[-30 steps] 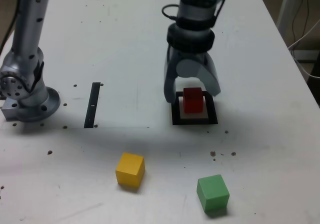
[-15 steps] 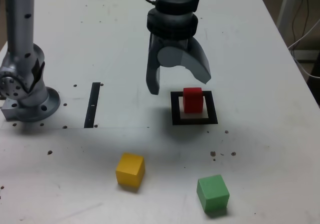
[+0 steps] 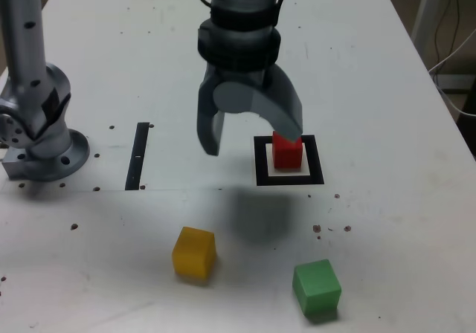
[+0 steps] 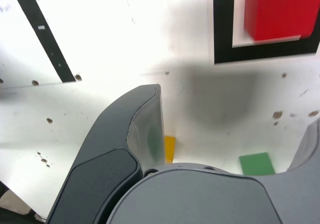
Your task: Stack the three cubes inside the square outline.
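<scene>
The empty, spread end effector has swung leftward off the matte red cube inside the black square outline.

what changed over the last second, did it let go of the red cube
Yes. The gripper, whose jaws stood around the red cube a second ago, has lifted off it and swung toward the exterior view's left, jaws open and empty. The red cube stays inside the square outline; the yellow cube and green cube have not moved.

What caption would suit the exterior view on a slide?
Open tool hangs empty beside the red cube in the square outline; yellow cube and green cube wait nearer the camera.
</scene>
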